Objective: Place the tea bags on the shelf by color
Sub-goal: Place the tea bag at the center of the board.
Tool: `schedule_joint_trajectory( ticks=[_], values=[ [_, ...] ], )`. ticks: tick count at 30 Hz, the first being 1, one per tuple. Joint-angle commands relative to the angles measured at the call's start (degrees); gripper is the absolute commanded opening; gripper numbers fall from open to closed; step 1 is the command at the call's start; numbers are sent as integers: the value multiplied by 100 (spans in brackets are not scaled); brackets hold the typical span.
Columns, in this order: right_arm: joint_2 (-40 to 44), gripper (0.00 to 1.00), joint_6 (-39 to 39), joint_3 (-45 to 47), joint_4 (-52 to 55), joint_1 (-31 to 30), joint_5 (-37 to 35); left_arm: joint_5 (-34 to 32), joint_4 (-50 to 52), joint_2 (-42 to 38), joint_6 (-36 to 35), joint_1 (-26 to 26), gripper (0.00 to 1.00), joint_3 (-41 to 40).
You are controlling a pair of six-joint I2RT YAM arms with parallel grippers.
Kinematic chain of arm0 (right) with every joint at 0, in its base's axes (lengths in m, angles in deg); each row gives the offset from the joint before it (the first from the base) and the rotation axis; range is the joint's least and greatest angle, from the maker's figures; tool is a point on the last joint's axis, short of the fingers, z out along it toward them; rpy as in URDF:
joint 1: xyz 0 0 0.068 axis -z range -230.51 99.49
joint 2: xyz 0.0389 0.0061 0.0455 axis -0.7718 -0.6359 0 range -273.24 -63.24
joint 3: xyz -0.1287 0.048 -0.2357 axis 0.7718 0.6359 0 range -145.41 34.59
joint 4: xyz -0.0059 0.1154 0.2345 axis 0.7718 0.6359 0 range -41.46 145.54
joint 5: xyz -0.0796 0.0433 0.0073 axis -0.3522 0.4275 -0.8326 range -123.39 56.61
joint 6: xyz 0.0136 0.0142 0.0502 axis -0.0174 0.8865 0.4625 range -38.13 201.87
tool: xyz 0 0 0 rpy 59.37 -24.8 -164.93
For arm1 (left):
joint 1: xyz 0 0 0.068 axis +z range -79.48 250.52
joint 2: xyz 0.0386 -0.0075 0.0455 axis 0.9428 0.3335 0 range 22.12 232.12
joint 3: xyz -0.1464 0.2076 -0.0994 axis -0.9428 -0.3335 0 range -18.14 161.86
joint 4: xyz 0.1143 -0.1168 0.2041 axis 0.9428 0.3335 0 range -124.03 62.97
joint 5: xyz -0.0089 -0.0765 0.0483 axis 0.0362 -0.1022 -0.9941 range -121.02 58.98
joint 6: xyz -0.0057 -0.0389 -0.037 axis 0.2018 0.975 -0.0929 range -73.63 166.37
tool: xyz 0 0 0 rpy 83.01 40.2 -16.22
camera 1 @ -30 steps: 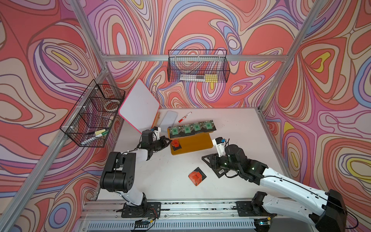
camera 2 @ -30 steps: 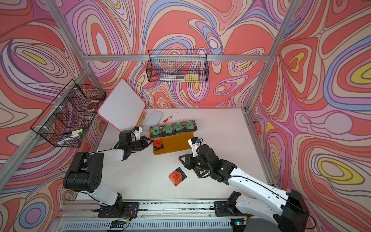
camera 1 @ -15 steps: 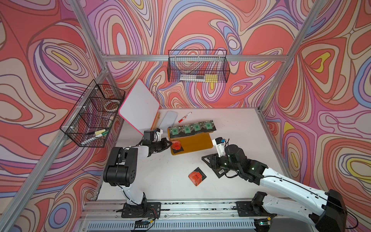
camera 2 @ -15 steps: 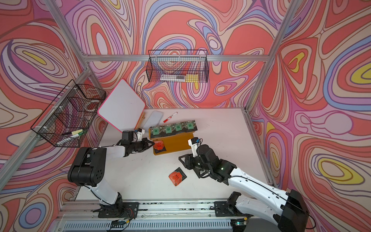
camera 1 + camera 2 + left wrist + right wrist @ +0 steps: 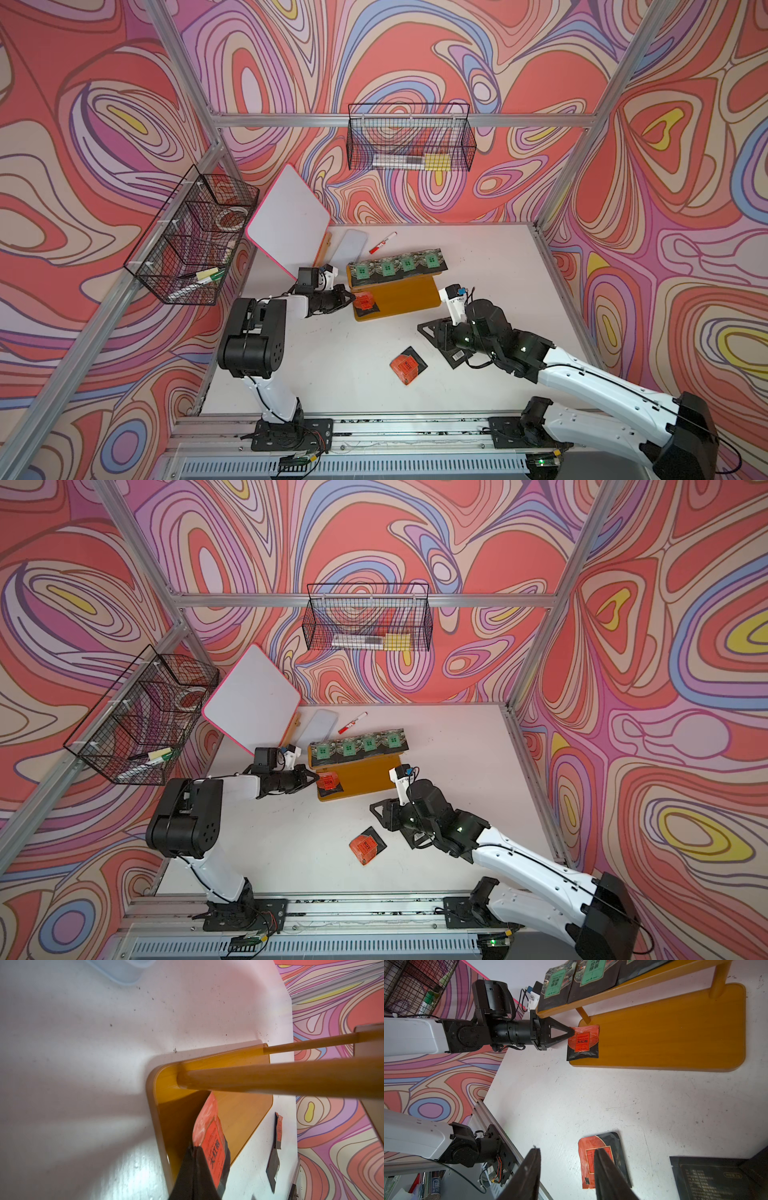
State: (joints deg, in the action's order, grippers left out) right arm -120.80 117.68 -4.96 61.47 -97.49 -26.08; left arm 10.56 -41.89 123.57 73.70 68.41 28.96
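Note:
The mustard-yellow shelf stands mid-table. Several green tea bags lie in a row on its upper board. My left gripper is shut on the corner of an orange-red tea bag at the lower board's left end. Another orange-red tea bag lies on the table. My right gripper hovers open above the table beside it, holding nothing.
A black face-down sachet lies under the right wrist. A pink-edged whiteboard, a pale flat lid and a red marker sit behind the shelf. Black wire baskets hang on the walls.
The left arm's elbow has swung in toward the shelf, while its gripper keeps hold of the orange-red tea bag on the lower board. The right arm has not moved.

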Motion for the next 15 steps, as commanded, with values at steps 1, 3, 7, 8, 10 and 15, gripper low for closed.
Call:
schedule_joint_trajectory(
  ticks=[1, 3, 7, 8, 10, 15],
  values=[
    [-37, 44, -66, -35, 34, -39, 8, -47, 309, 63, -231, 75, 0, 119],
    [-53, 44, -66, -42, 26, -39, 16, -45, 343, 73, -250, 88, 0, 131],
    [-60, 43, -70, -44, 26, -39, 25, -89, 406, 86, -270, 102, 3, 158],
    [-55, 44, -66, -44, 26, -39, 25, -98, 419, 80, -264, 112, 8, 160],
    [-52, 43, -70, -44, 25, -39, 34, -108, 434, 77, -277, 114, 18, 161],
    [-70, 44, -60, -53, 17, -33, 49, -228, 485, 21, -268, 132, 36, 156]
  ],
)
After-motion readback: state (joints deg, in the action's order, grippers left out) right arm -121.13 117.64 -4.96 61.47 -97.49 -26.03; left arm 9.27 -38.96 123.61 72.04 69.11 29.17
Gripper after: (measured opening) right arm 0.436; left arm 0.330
